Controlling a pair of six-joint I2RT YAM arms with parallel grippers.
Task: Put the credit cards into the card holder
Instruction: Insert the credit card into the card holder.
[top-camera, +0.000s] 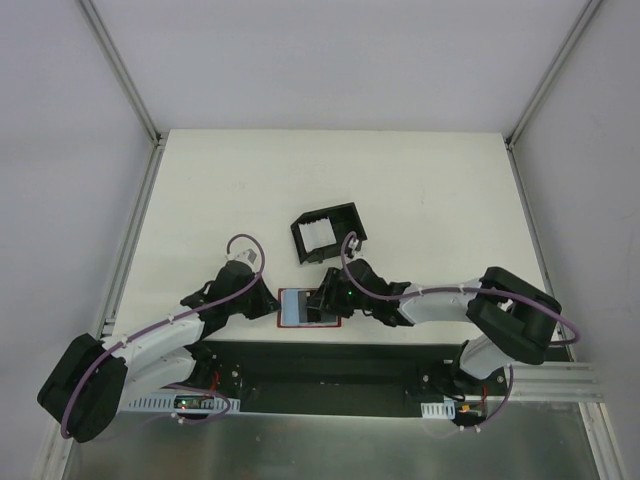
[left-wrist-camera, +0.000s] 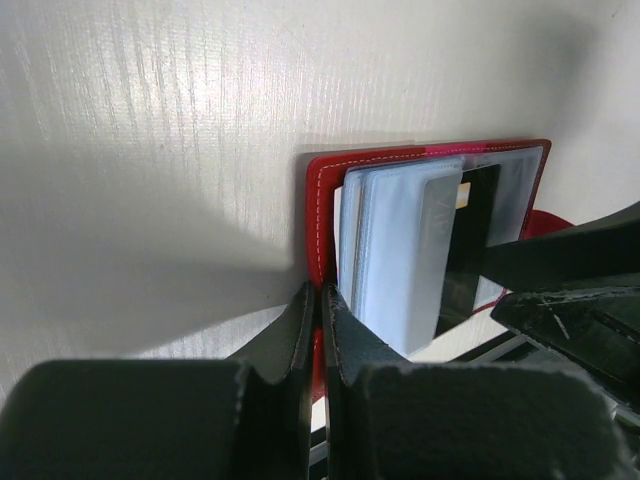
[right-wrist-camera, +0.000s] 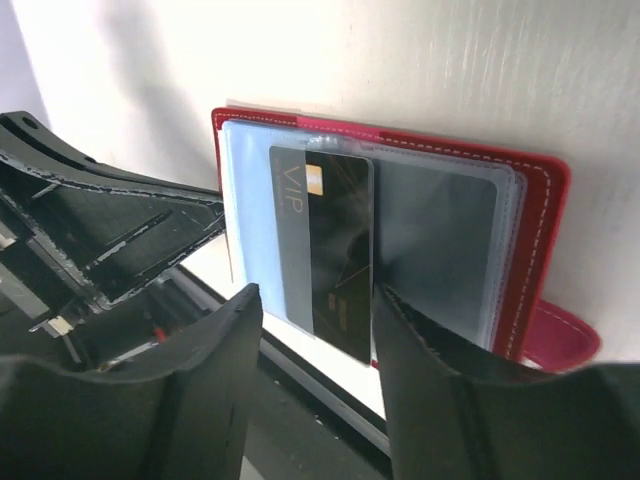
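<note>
The red card holder (top-camera: 296, 306) lies open at the table's near edge, its pale blue-grey sleeves up. My left gripper (top-camera: 268, 303) is shut on its left red edge; in the left wrist view the jaws (left-wrist-camera: 320, 292) pinch the red cover (left-wrist-camera: 322, 200). A dark and grey credit card marked VIP (right-wrist-camera: 340, 250) sits partly in a sleeve of the holder (right-wrist-camera: 535, 230), its near end sticking out. My right gripper (right-wrist-camera: 315, 320) is open astride that card, the right finger at its edge. The card also shows in the left wrist view (left-wrist-camera: 468, 240).
A black open-sided box (top-camera: 327, 232) stands just behind the holder. The black base rail (top-camera: 330, 360) runs along the table's near edge below the holder. The holder's snap tab (right-wrist-camera: 565, 340) pokes out on the right.
</note>
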